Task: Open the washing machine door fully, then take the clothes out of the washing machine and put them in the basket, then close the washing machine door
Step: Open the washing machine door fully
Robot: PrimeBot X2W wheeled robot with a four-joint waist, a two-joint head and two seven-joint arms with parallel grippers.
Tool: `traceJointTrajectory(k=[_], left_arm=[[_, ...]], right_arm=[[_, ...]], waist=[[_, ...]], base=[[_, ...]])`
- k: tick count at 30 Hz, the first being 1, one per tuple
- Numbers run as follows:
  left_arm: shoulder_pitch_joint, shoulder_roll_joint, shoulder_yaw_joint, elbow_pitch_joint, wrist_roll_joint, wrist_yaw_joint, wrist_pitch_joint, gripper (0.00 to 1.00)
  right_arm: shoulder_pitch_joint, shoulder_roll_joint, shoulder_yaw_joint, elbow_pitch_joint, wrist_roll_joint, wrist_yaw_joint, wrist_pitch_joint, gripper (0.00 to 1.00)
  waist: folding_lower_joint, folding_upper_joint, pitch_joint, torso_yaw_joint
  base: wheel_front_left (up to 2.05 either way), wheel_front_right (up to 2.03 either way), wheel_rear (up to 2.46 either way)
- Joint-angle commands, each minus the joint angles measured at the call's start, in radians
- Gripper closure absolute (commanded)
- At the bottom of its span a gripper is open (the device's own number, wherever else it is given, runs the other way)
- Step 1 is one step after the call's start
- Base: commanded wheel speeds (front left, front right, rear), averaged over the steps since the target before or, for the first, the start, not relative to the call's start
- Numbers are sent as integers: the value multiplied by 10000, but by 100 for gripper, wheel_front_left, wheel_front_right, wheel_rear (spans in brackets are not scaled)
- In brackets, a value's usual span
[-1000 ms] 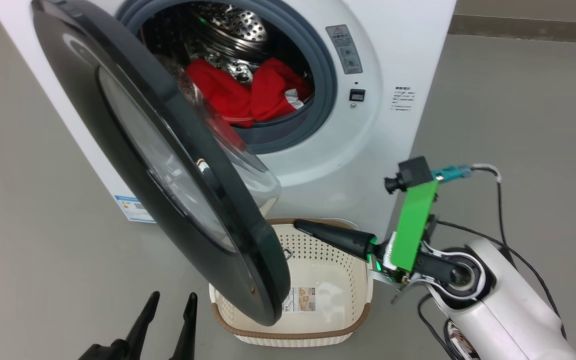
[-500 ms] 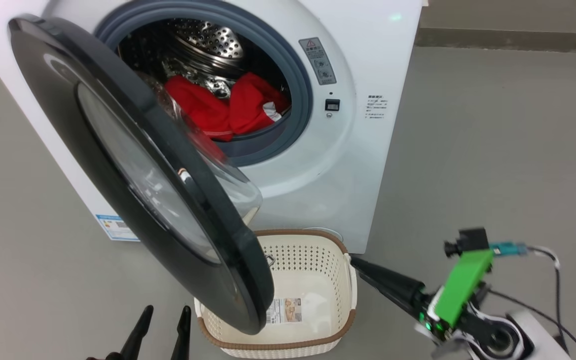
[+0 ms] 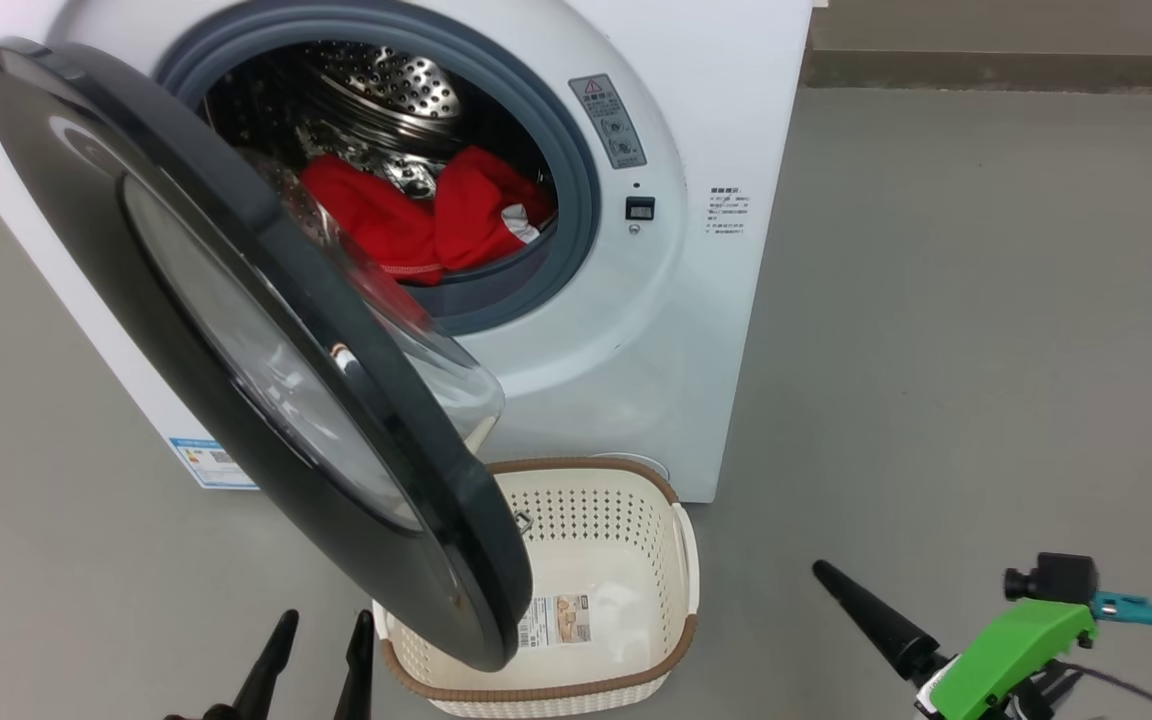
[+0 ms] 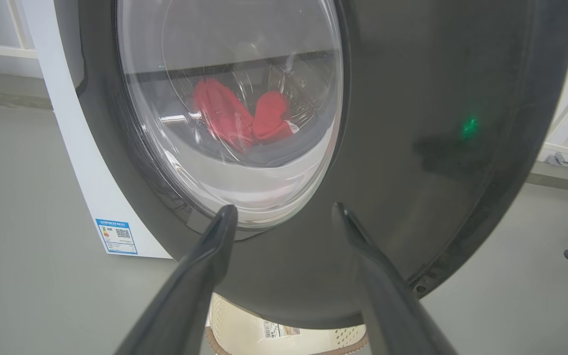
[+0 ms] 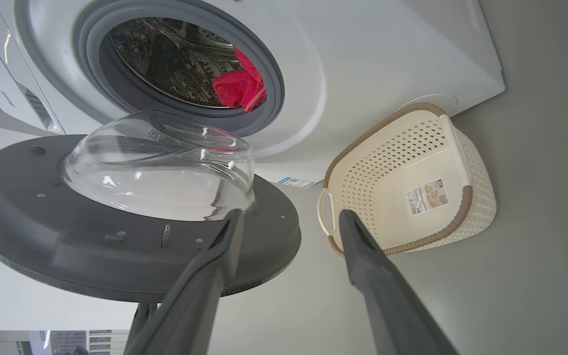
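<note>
Jaws of left gripper and right gripper are gaping, empty. Half-open, the glossy black-rimmed round glass door is overhanging the cream perforated plastic basket; red fabric clothes are lying inside the white boxy washer. Pushing the door's inner rim wider is looking best.

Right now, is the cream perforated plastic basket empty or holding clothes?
Empty: in the cream perforated basket, bare bottom and sticker show; the red fabric clothes lie inside the steel drum.
</note>
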State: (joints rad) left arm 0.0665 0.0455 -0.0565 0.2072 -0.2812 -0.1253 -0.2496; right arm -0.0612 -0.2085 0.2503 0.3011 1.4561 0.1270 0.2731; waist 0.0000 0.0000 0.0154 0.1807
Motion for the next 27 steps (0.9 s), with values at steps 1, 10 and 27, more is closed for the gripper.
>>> traceJointTrajectory(k=[1,10,27], left_arm=[[-119,57,354,-258,33,-54,-122,0],[-194,55,331,-202,11,-54,-122,0],[-211,52,429,-225,-14,-54,-122,0]], right_arm=[[-67,-262,207,-238,-474,37,-506,0],[-179,-1011,1676,568,-3076,37,-3746,0],[457,145,-1323,149,-8690,37,-5347,0]], waist=[[0,0,23,-23],[0,0,42,-33],[0,0,141,-62]], base=[[0,0,0],[0,0,0],[0,0,0]])
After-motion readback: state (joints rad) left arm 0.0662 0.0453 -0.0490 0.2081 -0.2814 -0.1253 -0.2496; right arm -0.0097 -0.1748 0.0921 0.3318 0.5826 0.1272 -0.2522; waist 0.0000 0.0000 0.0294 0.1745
